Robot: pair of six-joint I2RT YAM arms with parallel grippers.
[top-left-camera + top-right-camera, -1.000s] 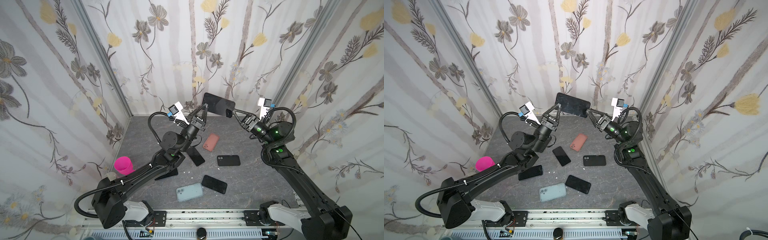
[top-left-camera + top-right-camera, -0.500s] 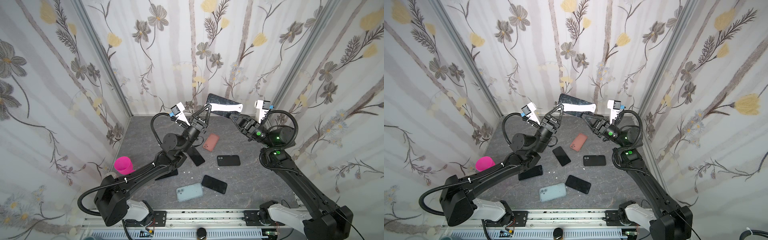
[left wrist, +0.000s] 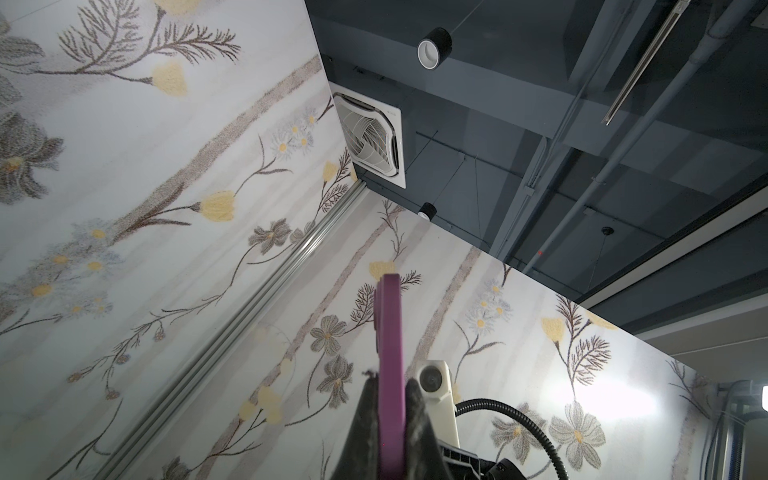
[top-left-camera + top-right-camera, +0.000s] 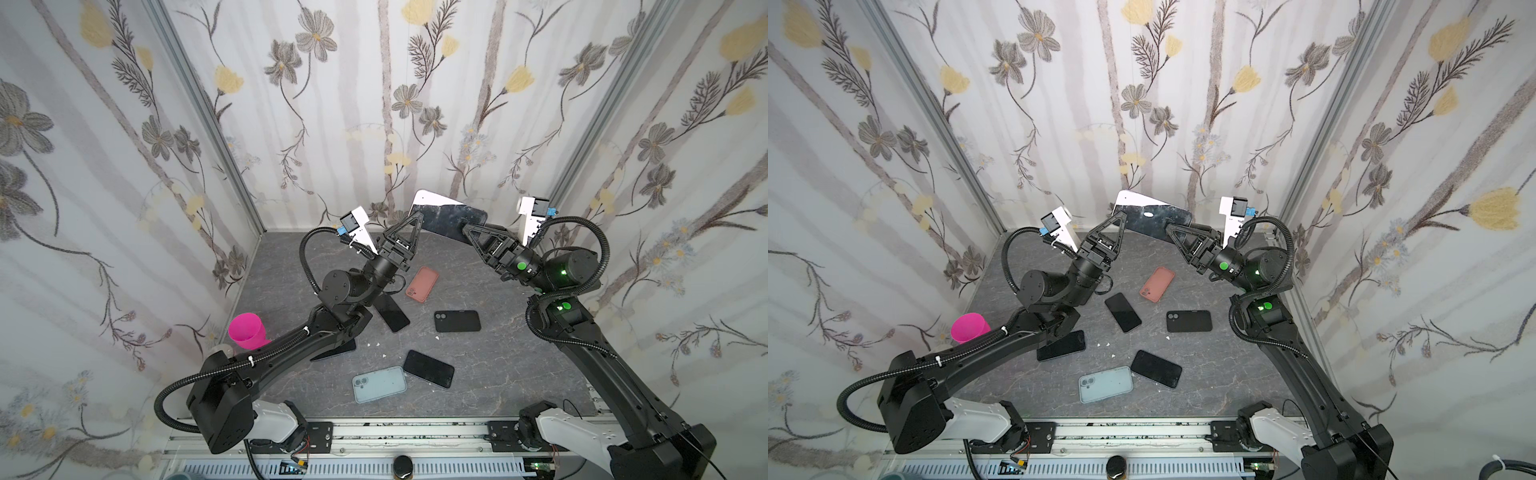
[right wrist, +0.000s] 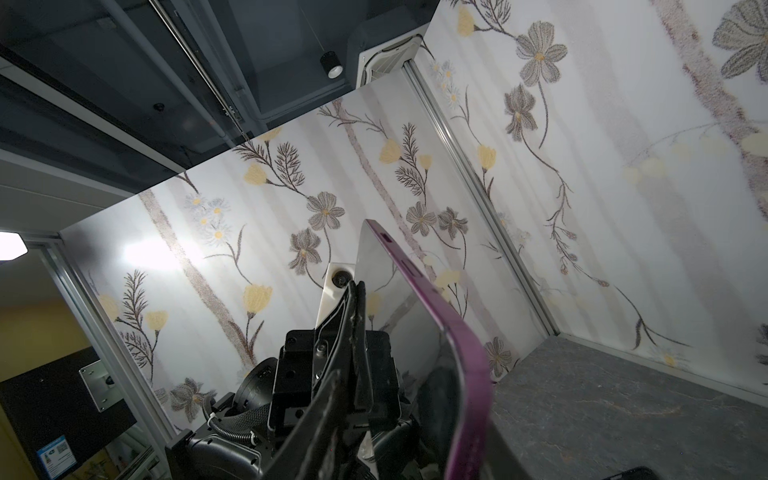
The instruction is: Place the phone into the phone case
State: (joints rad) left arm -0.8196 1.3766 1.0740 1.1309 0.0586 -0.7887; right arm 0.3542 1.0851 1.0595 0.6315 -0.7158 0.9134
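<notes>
Held off the bench [image 4: 498, 353] — purple case [image 3: 390, 353] clenched in left pincer [image 4: 417, 216], presumably steadying the phone [image 4: 449, 216] for seating; right pincer [image 4: 467, 227] alongside, grip unclear.

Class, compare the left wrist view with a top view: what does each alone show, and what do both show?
Only the left wrist view shows the ceiling vent and the purple edge of the held phone. Only a top view shows the pink cup, and the salmon case, the light blue case and the black case lying on the table. Both show the left tool shut on the held phone.
</notes>
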